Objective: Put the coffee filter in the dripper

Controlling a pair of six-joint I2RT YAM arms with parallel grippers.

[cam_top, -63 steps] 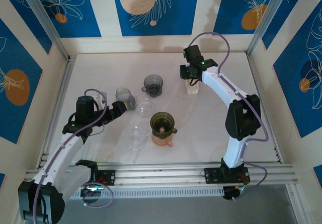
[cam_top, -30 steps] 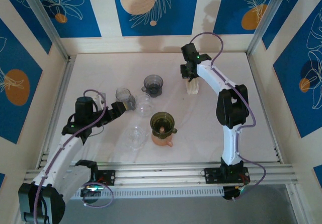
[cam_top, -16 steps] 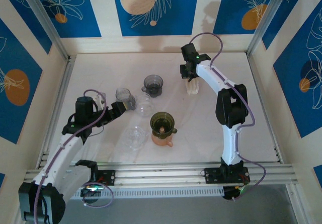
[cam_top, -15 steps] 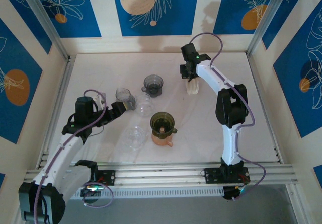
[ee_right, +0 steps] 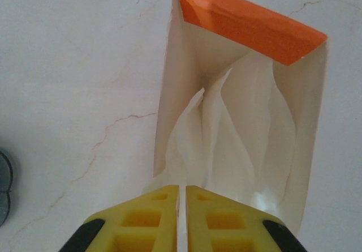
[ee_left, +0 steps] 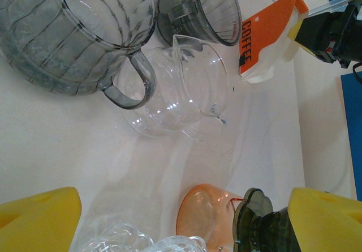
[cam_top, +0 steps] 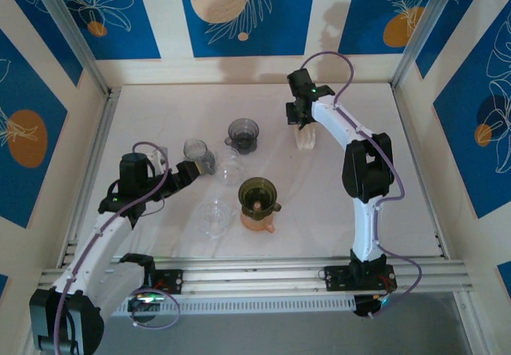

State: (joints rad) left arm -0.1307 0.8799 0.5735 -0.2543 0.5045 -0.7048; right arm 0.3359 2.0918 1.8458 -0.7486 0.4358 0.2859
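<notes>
Pinching a white coffee filter point(ee_right: 195, 127) w/ right gripper point(ee_right: 185, 206), jaws squeezing its thin edge. Filter is sitting in the open filter box point(ee_right: 249, 22) nr the table's point(cam_top: 160, 116) far edge, right of centre, long axis running from the pads point(ee_right: 153, 218) toward the orange flap. Pads are hiding its near end. Paper is looking crinkled, folded, semi-translucent. Left gripper point(ee_left: 186, 218) is hanging wide open, left of table's middle.

Top external: high above and behind the near edge, looking down on the whole worktop point(cam_top: 160, 116) from afar.
Left wrist: low and close, facing across the worktop towards its far right, past the dark dripper point(ee_left: 212, 8) to the filter box point(ee_left: 266, 31).
Right wrist: very near, looking straight down into that box's open mouth.
Shared: filter box in all three; dark dripper in top external and left wrist.
</notes>
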